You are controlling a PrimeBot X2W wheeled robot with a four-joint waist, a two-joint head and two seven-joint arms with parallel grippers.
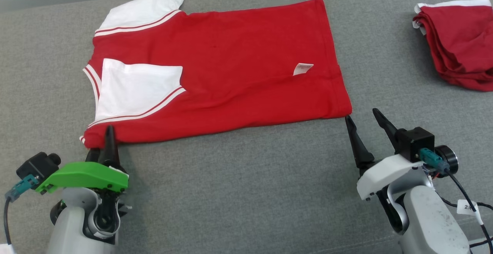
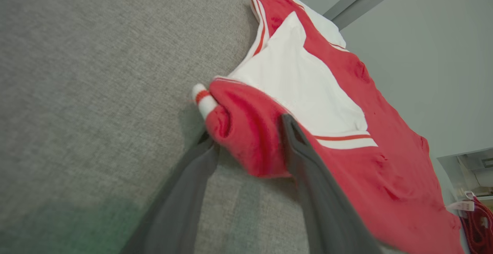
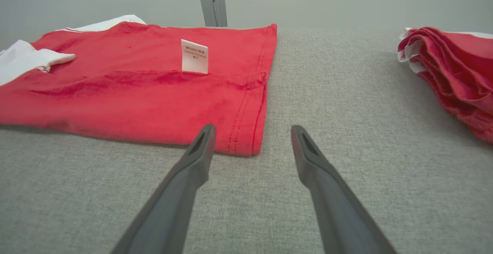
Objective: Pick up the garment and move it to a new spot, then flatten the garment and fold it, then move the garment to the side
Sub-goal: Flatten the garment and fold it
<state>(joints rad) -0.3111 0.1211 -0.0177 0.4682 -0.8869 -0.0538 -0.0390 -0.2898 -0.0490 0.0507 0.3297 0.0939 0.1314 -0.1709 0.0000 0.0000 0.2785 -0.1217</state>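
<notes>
The left gripper (image 2: 249, 128) brackets a corner of the garment (image 1: 238, 53); pinching or not, I cannot tell. The right gripper (image 3: 253, 127), spread and empty, has the hem (image 3: 262, 92) just ahead. It looks flattened and folded once; more folding and moving aside remain.

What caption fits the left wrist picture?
Left gripper straddles the red shirt corner on the gray surface.

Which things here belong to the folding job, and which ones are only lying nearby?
For the job:
red and white shirt
left gripper, fingers either side of the shirt's near corner
right gripper, open beside the hem corner

Just lying about:
pile of red clothes, far right
</notes>
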